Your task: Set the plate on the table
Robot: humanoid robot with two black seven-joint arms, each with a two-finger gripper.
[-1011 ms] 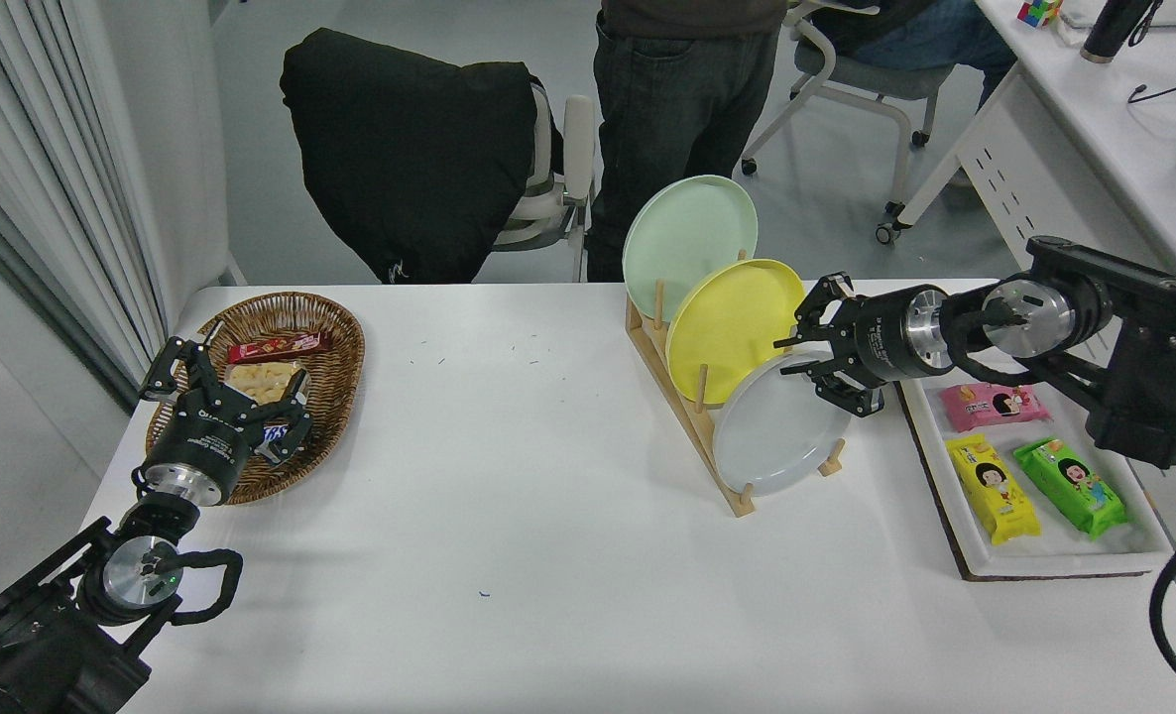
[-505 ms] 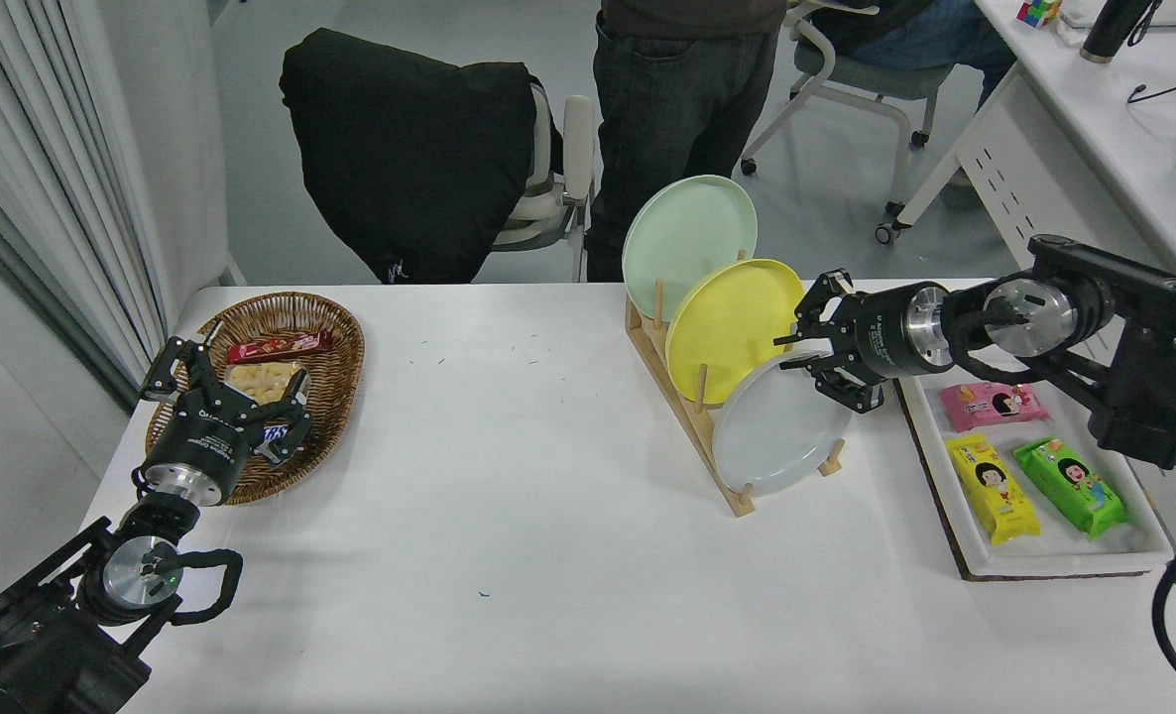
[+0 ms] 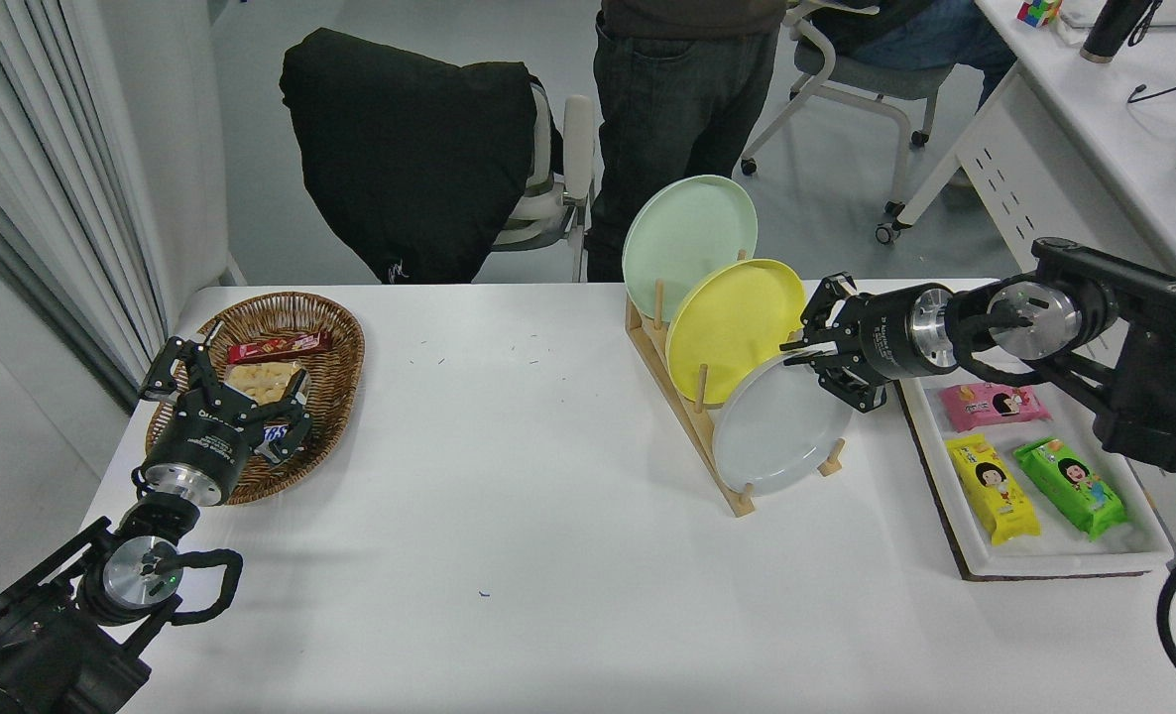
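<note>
The light grey plate (image 3: 776, 431) stands tilted in the front slot of the wooden rack (image 3: 692, 421), in front of the yellow plate (image 3: 732, 327) and the mint-green plate (image 3: 687, 243). My right gripper (image 3: 796, 355) reaches in from the right, and its fingertips are pinched on the grey plate's upper right rim. The plate's lower edge still rests in the rack on the white table (image 3: 509, 516). My left gripper (image 3: 221, 382) is parked open at the lower left, over the edge of the wicker basket (image 3: 335, 397).
A white tray (image 3: 1064, 560) with several snack packets lies just right of the rack, under my right arm. The basket at the left holds snacks. A person's legs (image 3: 677, 109) and a chair with a black jacket (image 3: 410, 149) are at the far side.
The right gripper's fingertips have drawn together on the grey plate's top rim, and the wrist has stayed in place. The plate has barely moved. The left arm is unchanged.
</note>
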